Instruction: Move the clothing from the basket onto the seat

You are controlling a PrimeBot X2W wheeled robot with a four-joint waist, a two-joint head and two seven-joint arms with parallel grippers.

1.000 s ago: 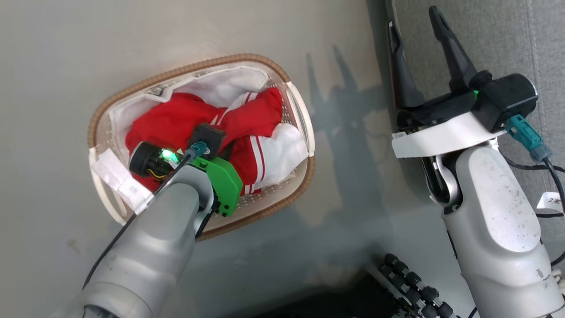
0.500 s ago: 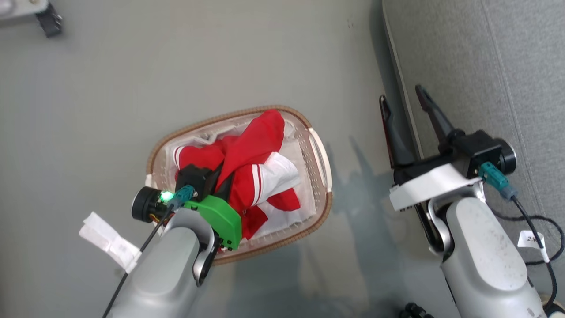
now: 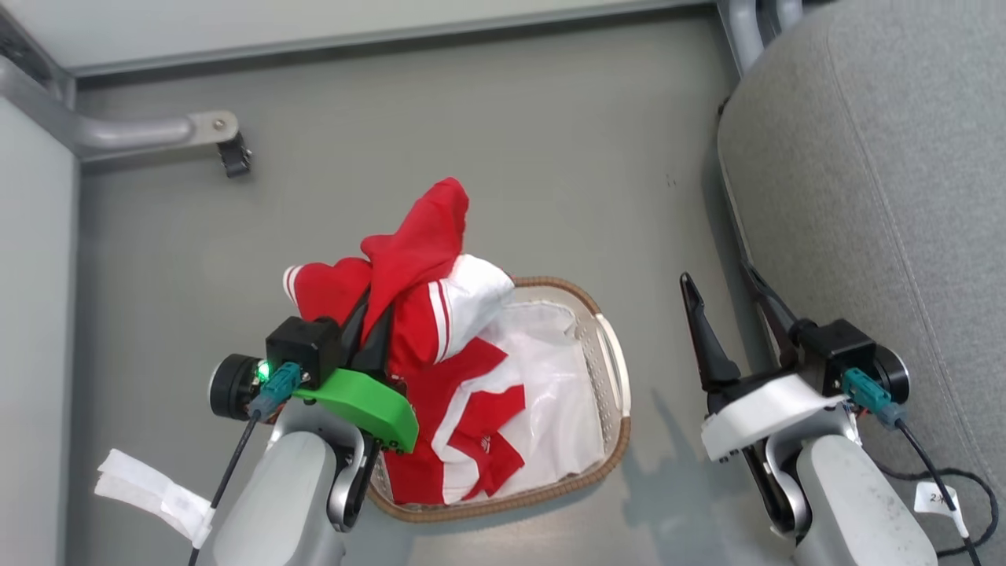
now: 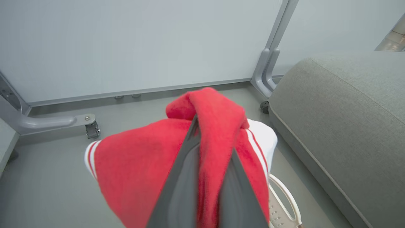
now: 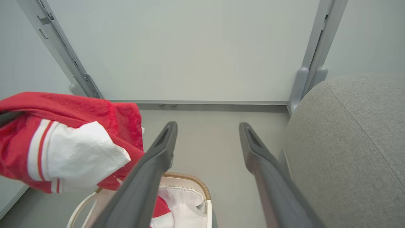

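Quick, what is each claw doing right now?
Left gripper: shut on the clothing.
Right gripper: open, holding nothing.

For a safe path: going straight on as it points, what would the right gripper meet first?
Probably the floor by the wall; depth is unclear. The seat lies just beside.

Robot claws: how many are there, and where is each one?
2. The left gripper is shut on the clothing, holding it up over the basket. The right gripper is open and holds nothing, beside the seat. The robot has just two arms.
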